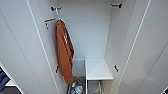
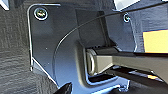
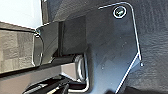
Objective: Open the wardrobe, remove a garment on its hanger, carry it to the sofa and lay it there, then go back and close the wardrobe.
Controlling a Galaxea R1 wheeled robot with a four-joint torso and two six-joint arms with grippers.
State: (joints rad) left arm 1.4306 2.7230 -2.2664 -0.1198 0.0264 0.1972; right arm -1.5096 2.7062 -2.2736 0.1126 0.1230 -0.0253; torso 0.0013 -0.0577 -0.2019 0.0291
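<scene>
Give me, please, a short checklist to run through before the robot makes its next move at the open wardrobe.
1. Wardrobe doors open: ok, both swung wide and the inside exposed.
2. Maroon garment inside: not ok, just an orange jacket hangs at the rail's left end.
3. Orange jacket secure: ok, it hangs from its hanger on the left.
4. Inner shelf: ok, it lies flat and nothing stands on it.
5. Wardrobe floor: not ok, bottles sit at the bottom below the jacket.
6. Either gripper carrying something: no, both are empty.
</scene>
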